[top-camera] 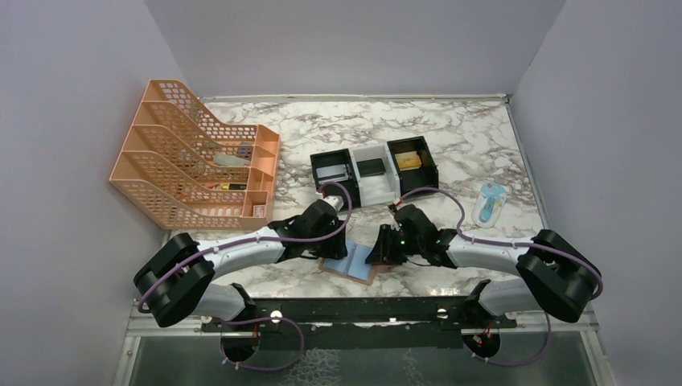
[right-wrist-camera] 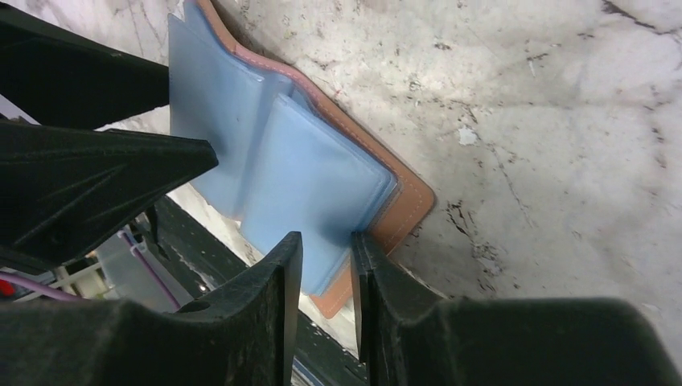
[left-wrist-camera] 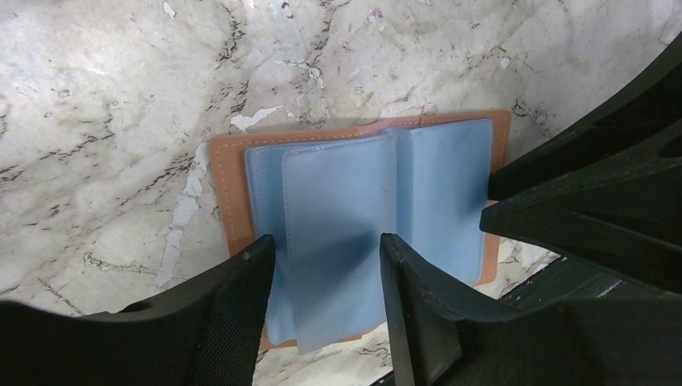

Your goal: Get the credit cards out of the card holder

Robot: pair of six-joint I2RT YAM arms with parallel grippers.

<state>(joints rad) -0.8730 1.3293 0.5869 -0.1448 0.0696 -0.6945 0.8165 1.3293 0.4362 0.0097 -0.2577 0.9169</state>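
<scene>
The card holder (top-camera: 351, 264) lies open near the table's front edge, tan leather outside with light-blue sleeves (left-wrist-camera: 346, 193) fanned up. My left gripper (left-wrist-camera: 326, 245) hovers open just above it, its fingers either side of one raised sleeve. My right gripper (right-wrist-camera: 327, 240) stands over the holder's corner (right-wrist-camera: 410, 201), jaws a narrow gap apart, the sleeve's edge showing in the gap. No credit card shows in the sleeves. A greyish flat card (top-camera: 331, 171) and a black one (top-camera: 371, 168) lie in the tray.
The black-and-white three-compartment tray (top-camera: 376, 191) stands behind the arms, with a yellow item (top-camera: 408, 160) in its right cell. An orange mesh file rack (top-camera: 193, 157) sits at the back left. A blue-white packet (top-camera: 489, 203) lies at the right. The black rail (top-camera: 354, 309) borders the front edge.
</scene>
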